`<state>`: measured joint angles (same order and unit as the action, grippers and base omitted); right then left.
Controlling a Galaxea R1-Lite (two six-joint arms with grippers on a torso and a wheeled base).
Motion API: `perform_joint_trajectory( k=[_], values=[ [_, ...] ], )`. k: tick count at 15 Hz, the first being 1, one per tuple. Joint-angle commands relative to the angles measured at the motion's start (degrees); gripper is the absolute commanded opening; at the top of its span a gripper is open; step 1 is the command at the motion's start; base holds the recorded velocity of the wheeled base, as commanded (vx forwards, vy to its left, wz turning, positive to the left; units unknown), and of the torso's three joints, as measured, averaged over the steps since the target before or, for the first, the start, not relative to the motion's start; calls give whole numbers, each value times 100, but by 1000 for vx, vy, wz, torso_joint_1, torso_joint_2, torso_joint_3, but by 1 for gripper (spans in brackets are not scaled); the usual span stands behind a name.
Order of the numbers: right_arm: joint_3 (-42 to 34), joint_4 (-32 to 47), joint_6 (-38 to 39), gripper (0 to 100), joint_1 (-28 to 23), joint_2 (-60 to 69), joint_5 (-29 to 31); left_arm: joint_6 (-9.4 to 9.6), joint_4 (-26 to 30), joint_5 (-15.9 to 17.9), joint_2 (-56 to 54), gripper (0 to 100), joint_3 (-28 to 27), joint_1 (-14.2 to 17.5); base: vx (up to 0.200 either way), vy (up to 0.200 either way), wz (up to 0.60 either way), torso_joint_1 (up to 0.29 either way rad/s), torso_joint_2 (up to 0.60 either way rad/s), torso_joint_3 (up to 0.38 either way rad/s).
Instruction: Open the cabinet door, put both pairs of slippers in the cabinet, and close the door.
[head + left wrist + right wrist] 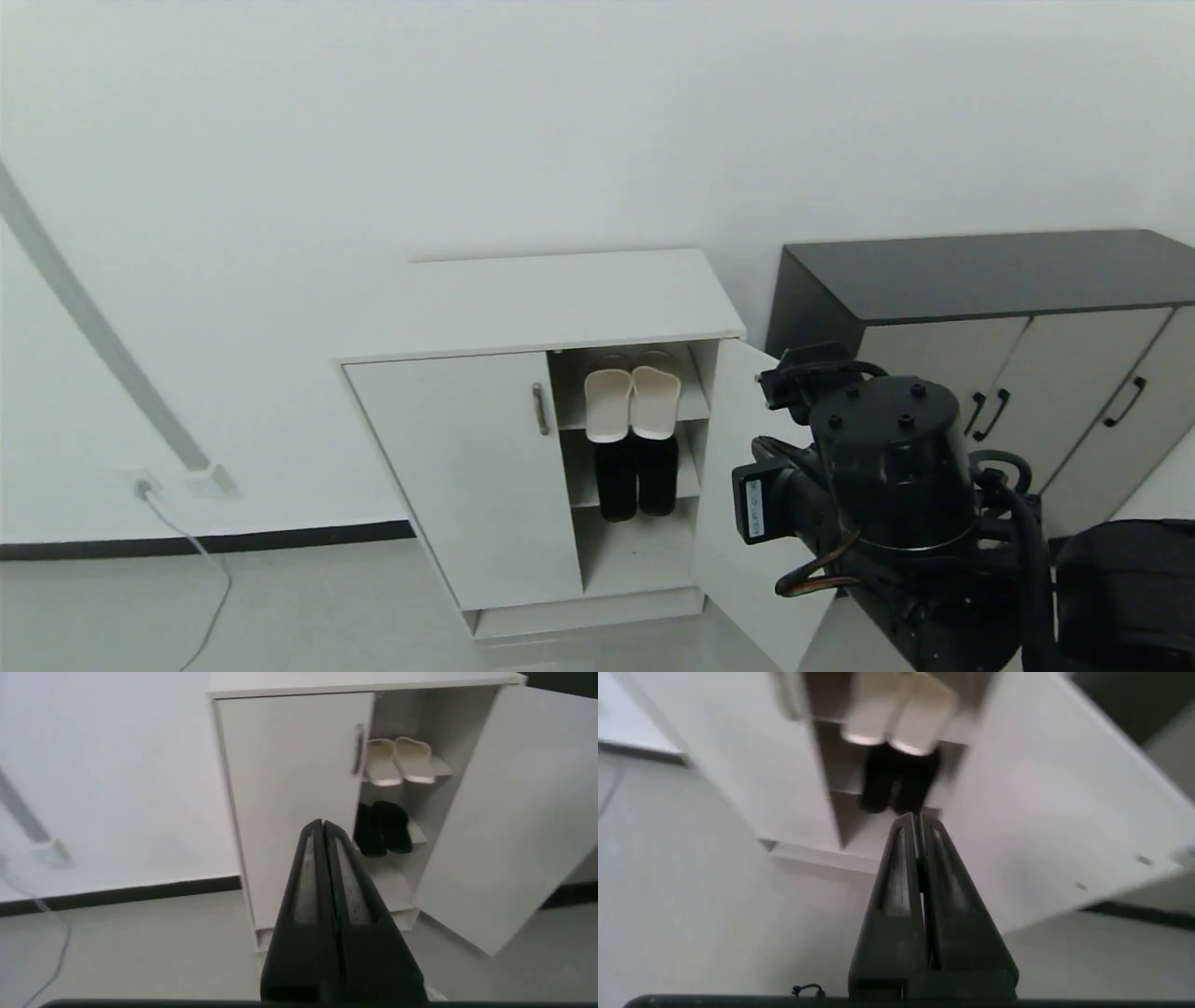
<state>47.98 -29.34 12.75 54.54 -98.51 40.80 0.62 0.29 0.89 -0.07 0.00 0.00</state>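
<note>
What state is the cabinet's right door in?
Open: the right door stands swung outward, exposing white slippers and black slippers inside.

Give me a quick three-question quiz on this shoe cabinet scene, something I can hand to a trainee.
1. True or false: the white cabinet has its right door open and its left door shut.
2. Which shelf holds the black slippers? A) top B) middle C) bottom
3. Fill in: the left tool and the right tool are both ____.
Key: 1 true; 2 B; 3 shut.
</note>
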Motion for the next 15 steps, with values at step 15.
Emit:
perform_joint_trajectory(
  k=[15],
  values=[
    [1961, -177, -36, 0, -2492, -1689, -1303, 8, -3, 8, 7, 0, 0, 0, -27, 0, 0, 1, 0, 0]
  ],
)
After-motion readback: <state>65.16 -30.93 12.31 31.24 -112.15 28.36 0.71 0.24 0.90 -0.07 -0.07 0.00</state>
